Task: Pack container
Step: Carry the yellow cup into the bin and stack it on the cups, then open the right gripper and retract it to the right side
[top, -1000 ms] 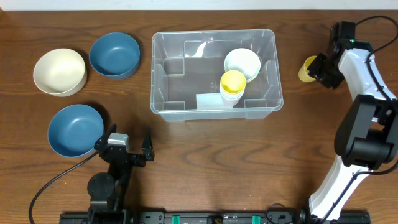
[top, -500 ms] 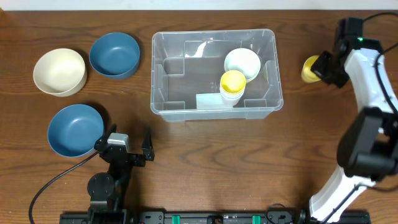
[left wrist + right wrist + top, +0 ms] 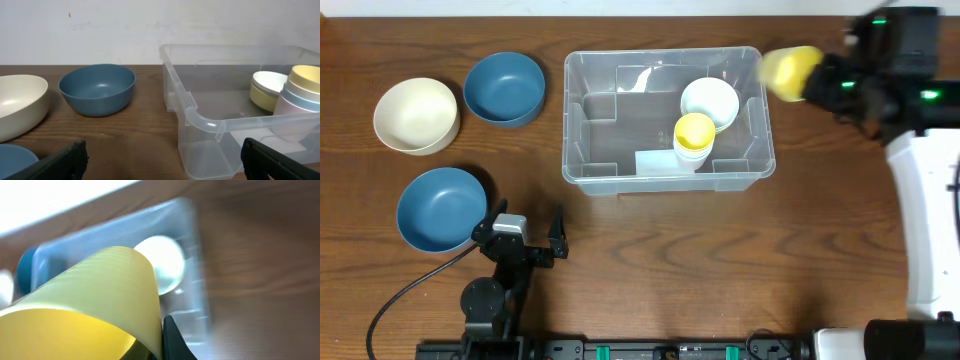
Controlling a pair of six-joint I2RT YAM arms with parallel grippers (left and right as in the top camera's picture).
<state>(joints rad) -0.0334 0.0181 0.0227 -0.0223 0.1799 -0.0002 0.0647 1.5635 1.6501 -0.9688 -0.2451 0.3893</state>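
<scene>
While clamped on a ribbed yellow plastic cup (image 3: 790,72), right gripper (image 3: 825,80) hangs by the far right corner of the large clear rectangular plastic container (image 3: 590,120), set centrally on the brown wooden table (image 3: 800,250), round white bowl (image 3: 710,100) inside; left gripper (image 3: 523,240): jaws wide, empty.

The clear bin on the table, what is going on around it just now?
The right hand is shut on a yellow cup at the container's far right corner, apparently to pack it. Inside already sit a white bowl and a cup stack with a yellow top. The left hand is open and empty. A cream bowl and two blue bowls stand outside, left of the container.
</scene>
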